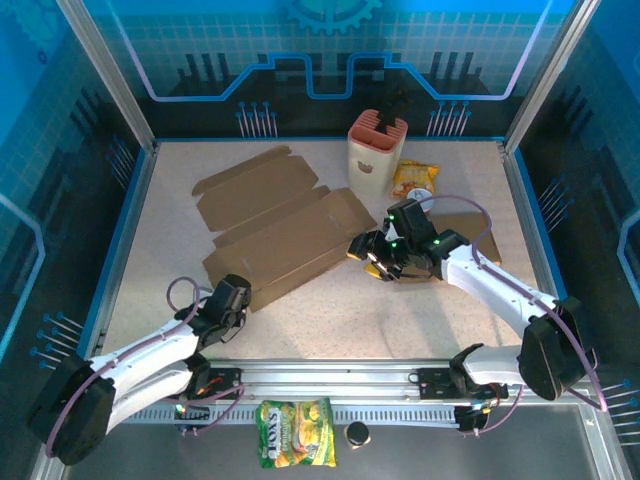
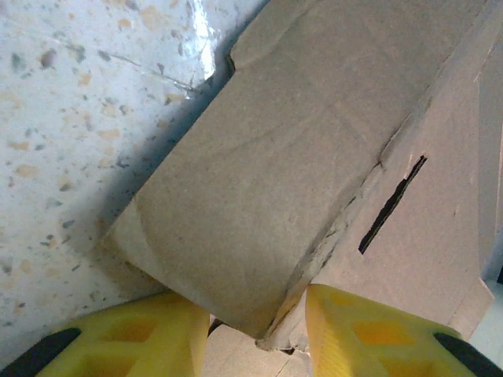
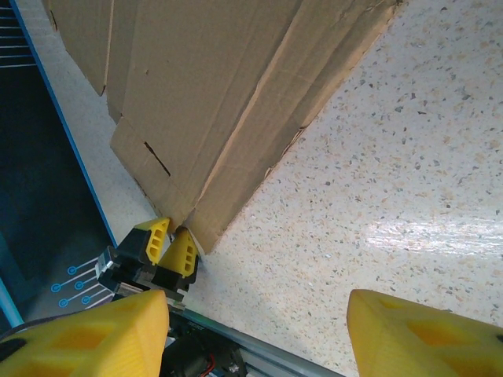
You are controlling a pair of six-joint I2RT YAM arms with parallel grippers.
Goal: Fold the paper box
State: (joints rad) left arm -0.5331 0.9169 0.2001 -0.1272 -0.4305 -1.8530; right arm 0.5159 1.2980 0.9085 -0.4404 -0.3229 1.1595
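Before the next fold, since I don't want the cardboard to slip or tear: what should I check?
1. Corner of the paper box sits between the left gripper fingers: ok.
2. That grip is fully closed: not ok.
3. The right gripper is open and empty: ok.
4. It encloses a flap: not ok, bare table lies between its fingers.
5. The snack bag lies apart from the box: ok.

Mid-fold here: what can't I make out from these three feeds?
- Left wrist view: whether the left gripper pinches the paper box corner; the bottom edge cuts off its fingers.
- Top view: the left gripper's jaws, covered by its own wrist.
- Top view: the brown piece under the right arm, mostly covered by the arm.
- Right wrist view: the box's far flaps, cut off by the top edge.
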